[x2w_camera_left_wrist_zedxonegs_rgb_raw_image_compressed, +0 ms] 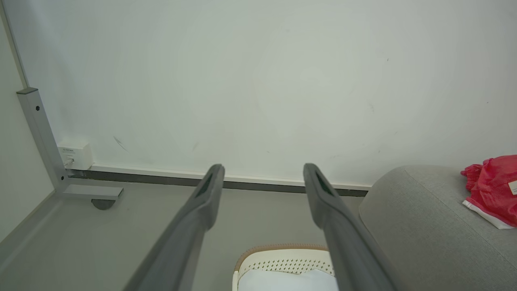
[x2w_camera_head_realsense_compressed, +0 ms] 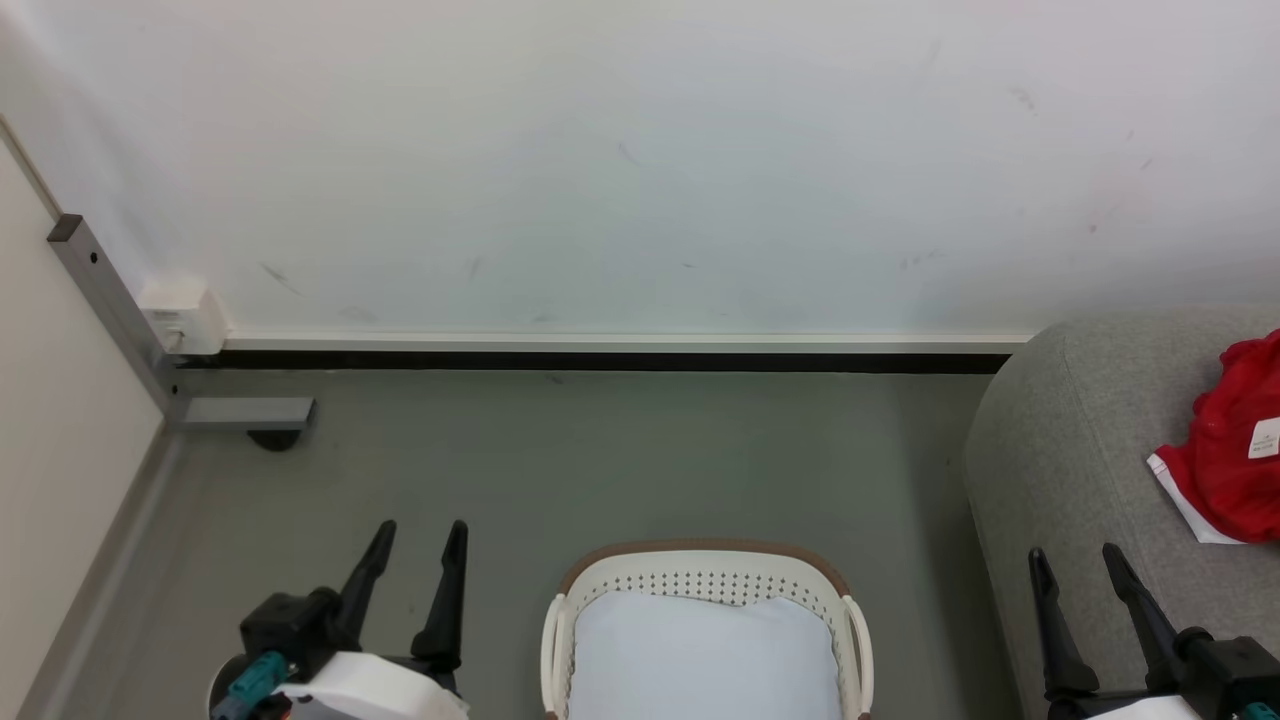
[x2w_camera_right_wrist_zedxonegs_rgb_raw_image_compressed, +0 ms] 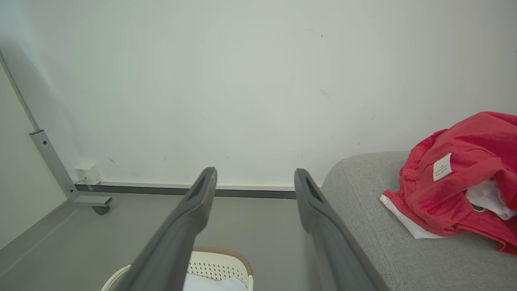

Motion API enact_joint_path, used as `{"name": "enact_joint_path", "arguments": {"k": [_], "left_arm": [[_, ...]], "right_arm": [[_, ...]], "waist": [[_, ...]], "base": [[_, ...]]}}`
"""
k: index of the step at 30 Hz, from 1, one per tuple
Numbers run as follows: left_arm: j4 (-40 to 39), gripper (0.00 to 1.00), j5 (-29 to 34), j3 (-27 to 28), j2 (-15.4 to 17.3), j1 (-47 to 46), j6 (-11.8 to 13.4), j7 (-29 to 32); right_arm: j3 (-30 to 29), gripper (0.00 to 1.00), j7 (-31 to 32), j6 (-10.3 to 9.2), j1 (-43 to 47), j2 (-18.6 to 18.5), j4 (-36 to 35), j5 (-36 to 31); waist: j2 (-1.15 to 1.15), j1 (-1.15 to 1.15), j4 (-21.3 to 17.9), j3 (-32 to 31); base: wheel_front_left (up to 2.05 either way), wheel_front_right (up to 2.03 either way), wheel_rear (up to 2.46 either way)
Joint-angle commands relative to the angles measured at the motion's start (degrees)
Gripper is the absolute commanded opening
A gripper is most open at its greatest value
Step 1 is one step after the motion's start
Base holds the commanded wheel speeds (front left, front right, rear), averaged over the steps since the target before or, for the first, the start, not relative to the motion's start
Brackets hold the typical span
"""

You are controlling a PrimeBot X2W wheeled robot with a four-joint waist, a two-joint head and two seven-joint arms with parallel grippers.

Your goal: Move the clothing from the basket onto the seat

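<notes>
Clothing, a crumpled red heap with white trim and a small white label, lies on the grey seat at the right. It is well apart from the basket, which stands on the floor with its white bottom showing. The left gripper hovers to the left of the basket and the right gripper by the seat's near end, both with fingers spread wide and grasping nothing.

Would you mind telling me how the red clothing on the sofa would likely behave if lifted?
Probably floppy: the red clothing lies crumpled in folds on the sofa. Likely light, being thin fabric, and it would drape.
</notes>
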Motion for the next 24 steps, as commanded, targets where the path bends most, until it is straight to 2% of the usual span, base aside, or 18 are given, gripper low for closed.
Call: {"name": "enact_joint_path", "arguments": {"k": [1, 2, 3, 7, 24], "left_arm": [[0.21, 1.0, 0.2, 0.03, 0.2, -0.22, 0.09, -0.02], [0.22, 1.0, -0.02, -0.11, 0.16, -0.21, 0.09, -0.02], [0.1, 0.0, -0.13, -0.07, 0.0, 0.01, 0.01, 0.0], [1.59, 0.0, -1.01, 0.08, -0.3, 1.03, -0.01, 0.38], [-0.44, 0.0, -18.26, 2.95, -0.6, 1.58, 0.0, 5.15]], "right_arm": [[-0.06, 1.0, -0.15, -0.15, -0.72, -0.63, 0.12, 0.19], [-0.02, 1.0, -0.15, -0.15, -0.78, -0.65, 0.13, 0.21], [0.08, 0.0, -0.01, 0.0, -0.04, -0.06, 0.05, 0.03], [0.09, 0.0, 0.47, 0.0, 0.89, 0.58, 1.33, 0.92], [-2.06, 0.0, 5.2, -0.02, 0.27, 1.12, -0.08, 17.84]], "waist": [[0.0, 0.0, 0.0, -0.02], [0.0, 0.0, -0.01, -0.03], [0.0, 0.0, -0.01, -0.03], [0.0, 0.01, 0.01, -0.03], [0.0, 0.01, 0.19, 0.24]], "base": [[0.0, 0.0, 0.0], [0.0, 0.0, 0.0], [0.0, 0.0, 0.0], [0.0, 0.0, 0.0], [0.0, 0.0, 0.0]]}}
